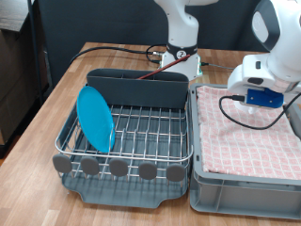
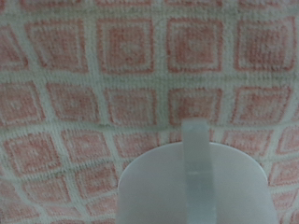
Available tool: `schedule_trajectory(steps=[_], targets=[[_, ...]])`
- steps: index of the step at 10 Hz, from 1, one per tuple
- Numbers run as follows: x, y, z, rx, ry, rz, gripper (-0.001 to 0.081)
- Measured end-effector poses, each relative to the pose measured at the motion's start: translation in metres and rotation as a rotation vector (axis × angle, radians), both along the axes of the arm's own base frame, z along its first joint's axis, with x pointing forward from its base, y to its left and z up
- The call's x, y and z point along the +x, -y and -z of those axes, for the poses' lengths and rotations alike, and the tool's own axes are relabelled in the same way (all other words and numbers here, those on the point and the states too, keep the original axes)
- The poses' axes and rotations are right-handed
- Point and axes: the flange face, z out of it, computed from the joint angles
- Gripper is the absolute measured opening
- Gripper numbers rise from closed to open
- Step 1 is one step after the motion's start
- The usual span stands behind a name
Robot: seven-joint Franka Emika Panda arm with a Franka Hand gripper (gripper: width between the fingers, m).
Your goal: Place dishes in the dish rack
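Your pincer (image 1: 252, 97) hovers over the pink checkered cloth (image 1: 246, 132), grip unreadable, white mug (image 2: 194, 191) beneath it, blue plate (image 1: 95, 118) racked at nine o'clock; an off-centre pinch could tip the mug.

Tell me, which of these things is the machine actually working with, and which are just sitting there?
Part of the job:
- round flat bright-blue plate, standing on edge in the rack
- metal wire dish rack on a dark grey tray
- small white handled mug, close under the wrist camera

Just lying about:
- pink checkered cloth
- grey bin holding that cloth
- wooden table
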Motion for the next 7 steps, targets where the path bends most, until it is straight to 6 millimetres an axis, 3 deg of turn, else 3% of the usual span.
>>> schedule_trajectory(steps=[5, 6, 7], targets=[[-0.009, 0.002, 0.02, 0.001, 0.015, 0.011, 0.0803], [-0.01, 0.002, 0.021, 0.0, 0.016, 0.013, 0.0712], [-0.011, 0.002, 0.022, -0.001, 0.015, 0.013, 0.0712]])
